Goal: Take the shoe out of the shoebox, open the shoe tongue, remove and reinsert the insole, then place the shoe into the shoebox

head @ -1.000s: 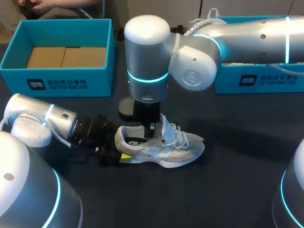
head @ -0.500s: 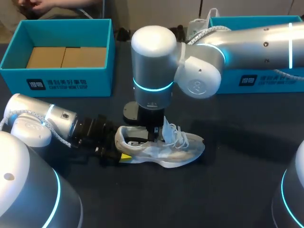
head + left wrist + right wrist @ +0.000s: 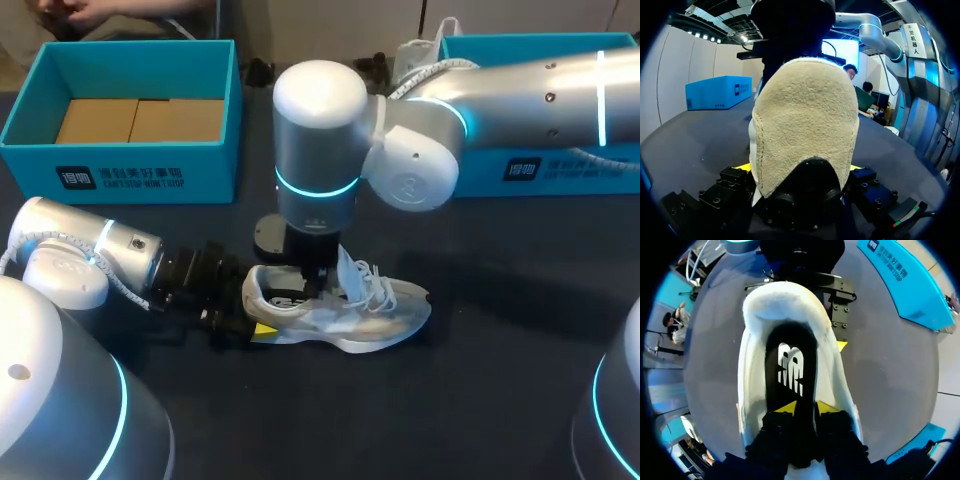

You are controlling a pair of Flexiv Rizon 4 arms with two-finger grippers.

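A white and grey shoe [image 3: 350,310] lies on its sole on the dark table, toe to the right and tongue and laces raised. My left gripper [image 3: 250,325] is at its heel [image 3: 805,120], open, with a yellow tip on each side of the heel. My right gripper [image 3: 318,280] comes down from above into the shoe's opening. In the right wrist view its yellow fingertips [image 3: 785,407] stand a little apart, open, just over the black insole [image 3: 792,365] that lies flat inside the shoe [image 3: 755,365]. My left gripper [image 3: 796,170] is in plain view at the heel.
An open teal shoebox [image 3: 130,160] with brown card inside stands at the back left. A second teal box [image 3: 540,165] stands at the back right, partly behind my right arm. The same box shows as a blue box [image 3: 905,280] in the right wrist view.
My right arm has shifted slightly right and lowered its gripper further into the shoe's opening. The shoe and my left arm have stayed in place.
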